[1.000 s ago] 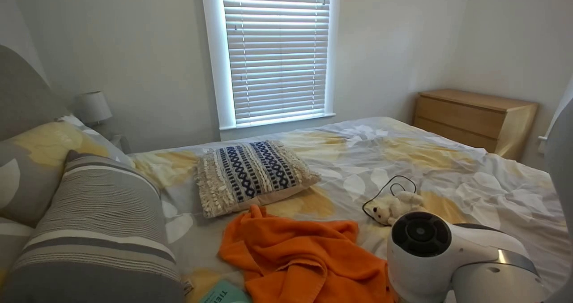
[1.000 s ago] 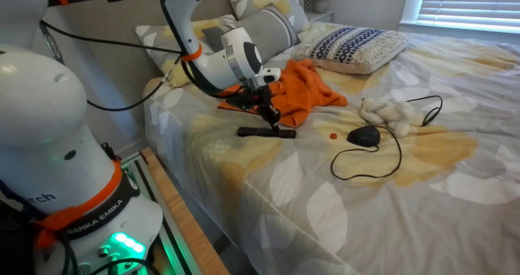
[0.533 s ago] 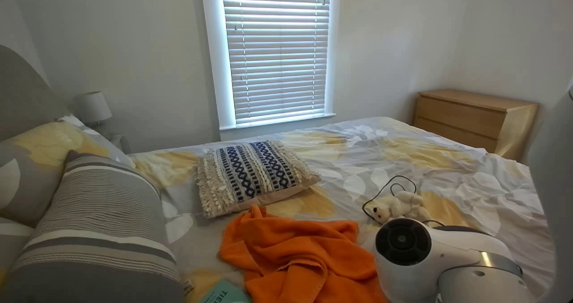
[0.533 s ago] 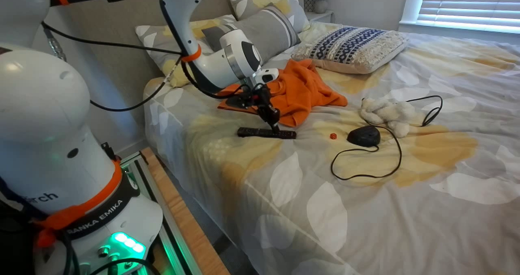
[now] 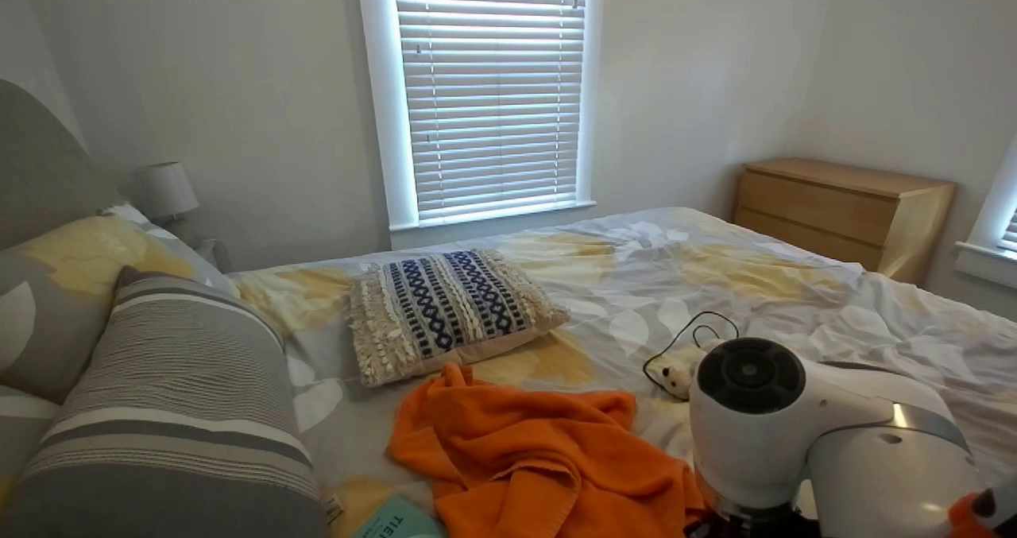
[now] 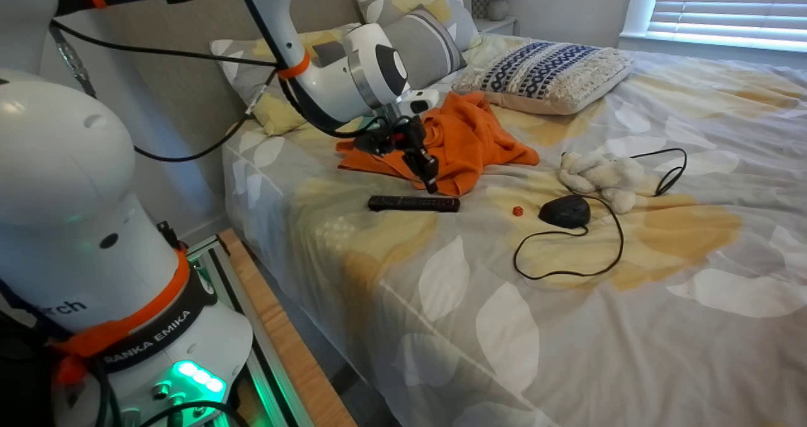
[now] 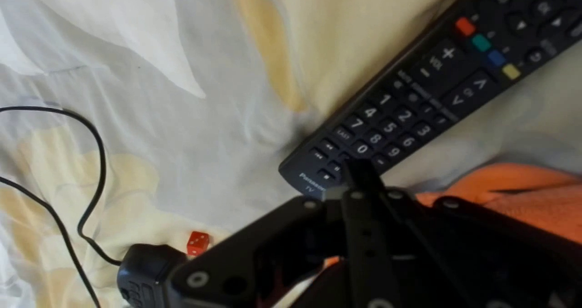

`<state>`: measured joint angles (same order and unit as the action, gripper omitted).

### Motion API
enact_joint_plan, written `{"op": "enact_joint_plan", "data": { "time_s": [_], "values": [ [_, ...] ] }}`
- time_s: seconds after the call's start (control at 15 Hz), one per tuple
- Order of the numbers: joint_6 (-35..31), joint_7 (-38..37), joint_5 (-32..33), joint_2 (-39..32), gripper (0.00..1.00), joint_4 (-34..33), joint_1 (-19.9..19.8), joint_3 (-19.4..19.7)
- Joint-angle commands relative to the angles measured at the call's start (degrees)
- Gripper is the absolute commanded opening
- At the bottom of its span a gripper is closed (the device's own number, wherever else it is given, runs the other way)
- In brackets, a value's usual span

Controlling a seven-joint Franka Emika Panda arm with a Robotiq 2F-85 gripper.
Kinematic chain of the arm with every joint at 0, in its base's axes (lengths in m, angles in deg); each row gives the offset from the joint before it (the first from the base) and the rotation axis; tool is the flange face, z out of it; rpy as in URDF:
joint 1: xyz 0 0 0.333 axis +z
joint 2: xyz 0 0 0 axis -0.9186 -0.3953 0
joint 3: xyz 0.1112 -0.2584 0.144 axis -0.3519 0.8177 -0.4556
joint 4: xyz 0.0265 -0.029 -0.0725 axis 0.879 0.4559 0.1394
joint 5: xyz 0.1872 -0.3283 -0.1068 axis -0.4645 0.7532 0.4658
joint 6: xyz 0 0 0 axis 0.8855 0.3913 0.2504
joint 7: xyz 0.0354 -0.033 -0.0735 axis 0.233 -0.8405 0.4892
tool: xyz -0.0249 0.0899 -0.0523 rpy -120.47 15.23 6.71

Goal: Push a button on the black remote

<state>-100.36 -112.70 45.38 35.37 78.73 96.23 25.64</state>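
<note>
While gripper [image 6: 432, 186] hangs at right end of black remote [image 6: 410, 204], apparently just clear of it, fingers pressed together and holding nothing, lettering on that end reads "Panason", tail hidden, with "TV" beneath. Keys [image 7: 389, 127]: digits, LAST, VOL, OK. Robot base [image 6: 227, 339]: "RANKA EMIKA". Teal flat item [image 5: 397, 522] beside orange cloth [image 5: 540, 450]: "TIE", rest cut off. Remote flat on bed [image 6: 630, 332], room leftward to its edge and rightward to red die [image 6: 517, 211]. Cloth close on far side, strip of bed between.
</note>
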Motion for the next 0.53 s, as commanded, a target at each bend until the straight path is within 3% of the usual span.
{"op": "enact_joint_plan", "data": {
  "time_s": [0.0,0.2,0.27,0.33,0.47],
  "values": [
    [-2.22,0.42,-0.60,8.60,0.00,6.66,-1.80,-0.08],
    [-4.98,1.88,0.86,15.00,0.00,10.92,-2.48,0.05],
    [-5.59,1.04,2.26,17.31,0.05,12.20,-1.79,0.87],
    [-6.12,1.66,2.10,19.58,0.28,13.58,-2.10,0.65],
    [-6.00,3.05,2.22,24.44,0.31,16.45,-2.26,0.55]
  ]
}}
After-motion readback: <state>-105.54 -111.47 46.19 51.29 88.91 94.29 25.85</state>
